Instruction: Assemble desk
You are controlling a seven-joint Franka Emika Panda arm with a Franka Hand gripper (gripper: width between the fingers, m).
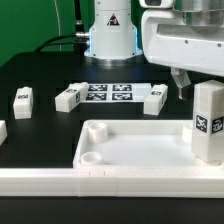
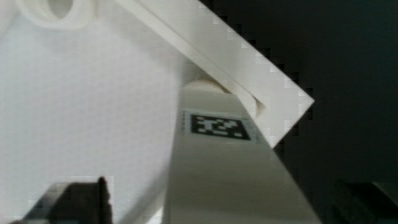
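The white desk top [image 1: 130, 150] lies at the front, a rimmed tray with round corner sockets. One tagged leg [image 1: 208, 122] stands upright in its corner on the exterior view's right. In the wrist view this leg [image 2: 231, 150] rises between the jaws of my gripper [image 2: 222, 208]. There is a gap on each side of it, so the gripper is open. One pale grey finger [image 1: 180, 82] hangs beside the leg's top in the exterior view. The desk top's inner face [image 2: 89, 110] fills the wrist view beside the leg.
Loose tagged legs lie on the black table behind the tray: one [image 1: 22, 99] and another [image 1: 67, 97] on the exterior view's left, and a third [image 1: 154, 100] toward its right. The marker board [image 1: 108, 94] lies between them. The robot base [image 1: 110, 35] stands behind.
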